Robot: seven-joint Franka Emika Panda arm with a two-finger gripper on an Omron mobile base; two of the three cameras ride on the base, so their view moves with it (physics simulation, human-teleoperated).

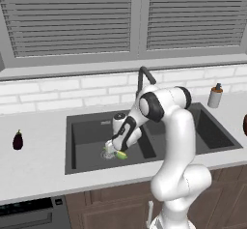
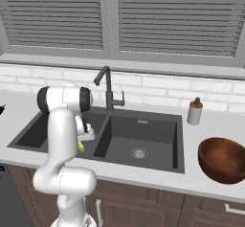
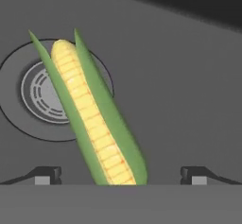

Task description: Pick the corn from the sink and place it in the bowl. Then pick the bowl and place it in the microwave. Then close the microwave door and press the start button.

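Observation:
The corn (image 3: 97, 124), a yellow cob in a green husk, lies on the floor of the left basin of the dark sink (image 1: 77, 126), partly over the round drain (image 3: 42, 93). My gripper (image 3: 120, 176) hangs just above it and is open, one fingertip on each side of the cob's near end, holding nothing. From the base views the corn (image 1: 121, 154) (image 2: 81, 146) peeks out under the hand (image 1: 113, 148). The reddish-brown bowl (image 2: 222, 160) stands upright on the counter right of the sink. The microwave is out of view.
A black faucet (image 2: 107, 89) rises behind the divider between the basins. A soap dispenser (image 2: 194, 111) stands at the back right of the sink. A dark eggplant (image 1: 18, 140) lies on the counter far left. An oven top (image 1: 29, 213) shows below left.

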